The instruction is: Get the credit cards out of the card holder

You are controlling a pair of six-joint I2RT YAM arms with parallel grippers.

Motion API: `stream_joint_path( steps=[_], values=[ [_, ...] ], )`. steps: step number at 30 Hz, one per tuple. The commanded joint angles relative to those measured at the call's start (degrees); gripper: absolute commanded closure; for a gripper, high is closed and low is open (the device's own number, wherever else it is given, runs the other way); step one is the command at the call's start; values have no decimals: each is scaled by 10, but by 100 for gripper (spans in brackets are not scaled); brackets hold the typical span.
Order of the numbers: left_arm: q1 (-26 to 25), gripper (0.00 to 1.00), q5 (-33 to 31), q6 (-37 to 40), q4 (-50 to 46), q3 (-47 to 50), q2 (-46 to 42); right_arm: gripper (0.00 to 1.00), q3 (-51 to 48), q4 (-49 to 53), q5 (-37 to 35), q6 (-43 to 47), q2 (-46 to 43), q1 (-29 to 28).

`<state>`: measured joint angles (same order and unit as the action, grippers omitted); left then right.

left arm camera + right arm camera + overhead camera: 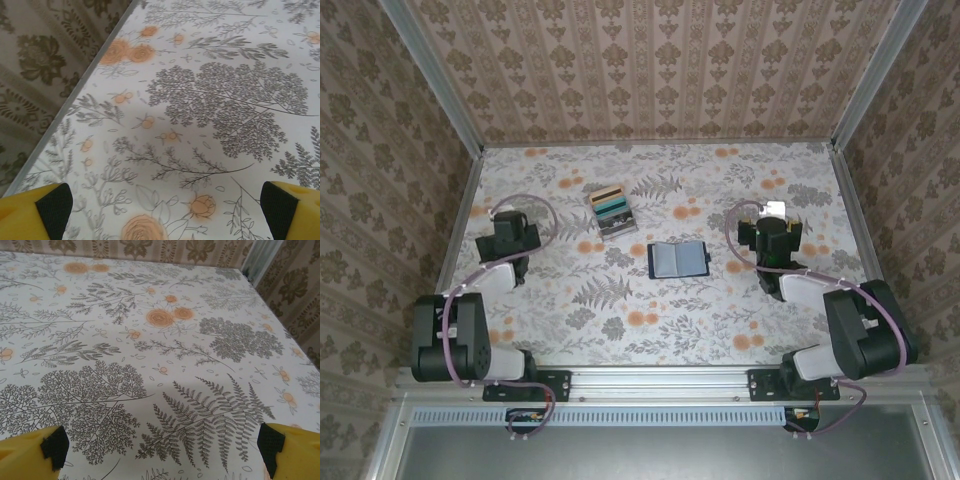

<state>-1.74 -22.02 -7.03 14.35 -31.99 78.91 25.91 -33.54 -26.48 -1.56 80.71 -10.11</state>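
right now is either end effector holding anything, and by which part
Nothing is held. The left end effector and right end effector are both open above the table; the card holder lies open on it, apart from both.

The tabletop (620,320) is pale, printed with grey ferns and orange flowers. Near its middle the holder (677,259) lies open and flat, blue-grey inside facing up. Just behind it to the left stands a rack (612,213) with cards (608,197) slotted in.
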Motion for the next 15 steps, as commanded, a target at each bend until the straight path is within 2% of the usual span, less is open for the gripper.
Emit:
stream_joint_path(
  steps=[1, 6, 8, 10, 15],
  values=[
    [6, 0, 51, 37, 191, 38, 23, 0, -42, -146, 72, 10, 15, 34],
    [-3, 0, 109, 72, 317, 83, 67, 0, -67, -246, 105, -1, 75, 56],
    [-4, 0, 113, 85, 414, 116, 98, 0, -62, -221, 112, -7, 67, 60],
    [-4, 0, 117, 76, 380, 109, 86, 0, -49, -198, 109, -13, 68, 64],
    [-15, 0, 95, 83, 372, 100, 92, 0, -40, -182, 105, -20, 68, 68]
  ],
)
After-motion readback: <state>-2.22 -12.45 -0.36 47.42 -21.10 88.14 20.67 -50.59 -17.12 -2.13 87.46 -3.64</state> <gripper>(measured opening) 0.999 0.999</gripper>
